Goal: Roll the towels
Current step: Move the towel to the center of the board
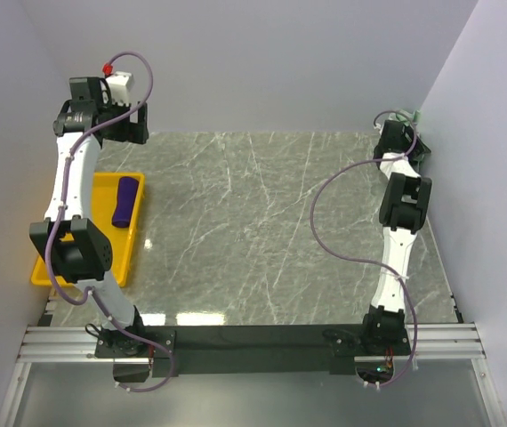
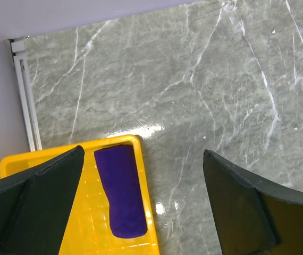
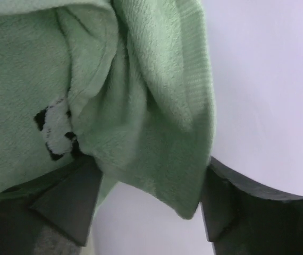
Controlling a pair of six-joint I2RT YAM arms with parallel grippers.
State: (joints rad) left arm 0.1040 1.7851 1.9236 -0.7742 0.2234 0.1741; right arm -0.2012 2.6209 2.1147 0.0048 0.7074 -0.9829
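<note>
1 mint green towel, bunched between wide-spread right gripper jaws. 1 purple towel, rolled, in yellow tray. Left gripper released.

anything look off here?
Yes: the mint green towel is a crumpled bunch at the fingers of the right gripper, against the wall in the far right corner, not laid flat. The purple towel lies rolled in the yellow tray.
</note>
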